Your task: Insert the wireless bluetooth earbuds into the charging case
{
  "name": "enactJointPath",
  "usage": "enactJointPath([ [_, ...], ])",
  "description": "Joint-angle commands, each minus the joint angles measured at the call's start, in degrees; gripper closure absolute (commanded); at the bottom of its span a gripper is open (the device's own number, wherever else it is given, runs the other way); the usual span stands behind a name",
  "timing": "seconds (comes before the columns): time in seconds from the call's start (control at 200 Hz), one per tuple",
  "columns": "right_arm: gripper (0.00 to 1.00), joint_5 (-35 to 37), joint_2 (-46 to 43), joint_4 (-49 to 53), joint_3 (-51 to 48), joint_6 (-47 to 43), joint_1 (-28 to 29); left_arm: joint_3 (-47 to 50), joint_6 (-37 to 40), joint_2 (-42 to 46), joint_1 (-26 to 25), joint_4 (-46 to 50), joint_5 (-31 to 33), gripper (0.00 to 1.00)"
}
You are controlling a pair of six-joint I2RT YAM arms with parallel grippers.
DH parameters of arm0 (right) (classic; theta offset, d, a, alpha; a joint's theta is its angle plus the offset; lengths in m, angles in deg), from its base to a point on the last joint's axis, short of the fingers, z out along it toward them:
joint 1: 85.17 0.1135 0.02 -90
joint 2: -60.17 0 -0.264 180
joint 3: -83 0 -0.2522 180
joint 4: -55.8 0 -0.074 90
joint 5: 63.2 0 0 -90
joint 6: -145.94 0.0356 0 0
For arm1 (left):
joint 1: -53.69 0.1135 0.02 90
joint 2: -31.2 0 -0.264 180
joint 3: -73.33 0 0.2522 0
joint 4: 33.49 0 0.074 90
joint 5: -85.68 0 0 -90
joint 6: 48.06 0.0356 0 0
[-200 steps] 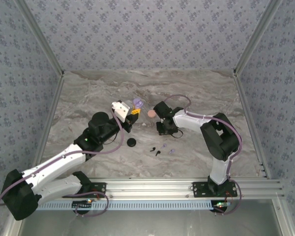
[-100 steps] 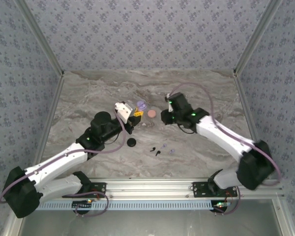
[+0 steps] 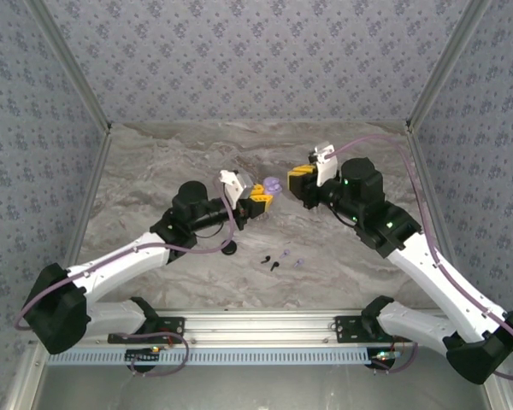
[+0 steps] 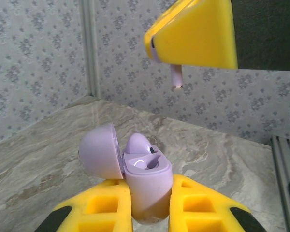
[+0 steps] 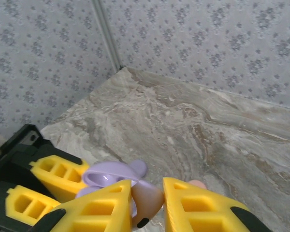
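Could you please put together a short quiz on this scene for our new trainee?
1. True or false: the lid of the lilac charging case is shut.
2. Fill in: the right gripper is shut on a stemmed ____.
3. What holds the case? A. the left gripper; B. the right gripper; C. nothing, it lies on the table.
Key: 1 false, the lid stands open; 2 earbud; 3 A.

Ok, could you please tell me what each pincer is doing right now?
Left pincer: closed on the open lilac case.
Right pincer: closed on a lilac earbud.
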Motion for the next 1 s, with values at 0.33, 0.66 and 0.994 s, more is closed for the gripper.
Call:
enactJointPath([
  [0.33, 0.77, -2.5, 1.4, -4.2, -0.8, -2.3, 2.4, -2.8, -2.7, -1.8, -0.3, -5.4, -5.7, 1.0],
  [0.66, 0.76, -3.3, 1.9, -3.0, -2.6, -1.2, 2.4, -3.1, -2.7, -2.2, -0.3, -5.2, -5.6, 1.0],
  [0.994, 0.76, -3.4, 1.9, -1.4, -2.7, -1.8, 2.5, -2.7, -2.5, -1.8, -0.2, -4.5, -5.0, 1.0],
])
